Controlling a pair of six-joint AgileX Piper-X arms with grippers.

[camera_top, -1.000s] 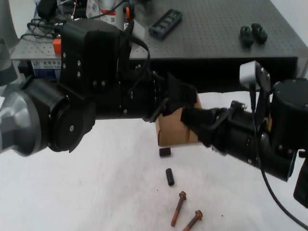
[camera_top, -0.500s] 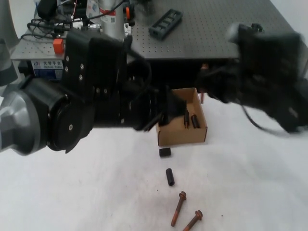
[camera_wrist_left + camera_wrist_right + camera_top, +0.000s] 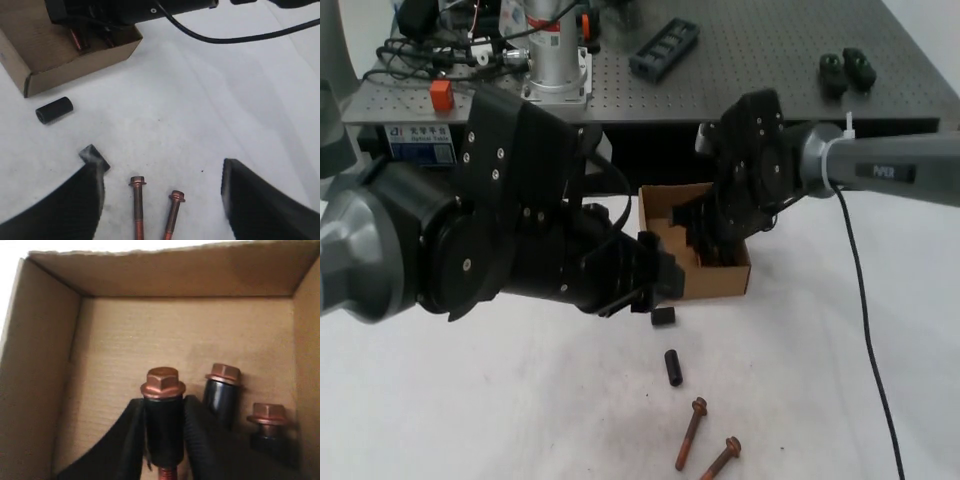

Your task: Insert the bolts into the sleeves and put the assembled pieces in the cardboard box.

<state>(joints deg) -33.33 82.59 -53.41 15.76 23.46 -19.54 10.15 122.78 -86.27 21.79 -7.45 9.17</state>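
On the left, the bulky black left arm [image 3: 470,240] leans over the white-covered counter [image 3: 440,400]. Its left hand [image 3: 655,278] hangs just off the near left corner of the box [image 3: 720,282]. Seen from that wrist, the left hand [image 3: 160,167] is spread wide, with nothing between its fingers and two bolts on the cloth beneath.

A little to the right, a black sleeve [image 3: 663,317] lies on the cloth just in front of the box. A second sleeve [image 3: 673,367] lies closer to me. Nearer still, a coppery bolt [image 3: 691,432] and another bolt [image 3: 721,458] lie loose side by side, heads pointing toward the box.

The box is brown card with an open top. The right arm [image 3: 880,165] comes in from the right side, and its right hand [image 3: 708,238] is down inside the box. From that wrist, the right hand [image 3: 164,412] is clamped on an assembled piece [image 3: 163,425], a black sleeve with a bolt head showing at one end and a bit of thread at the other. Just beside it in the box rest two more assembled pieces, one [image 3: 221,392] close by and one [image 3: 267,427] toward the side wall.

Behind the counter stands a dark perforated table [image 3: 770,60] with a black tray [image 3: 663,48] on it.
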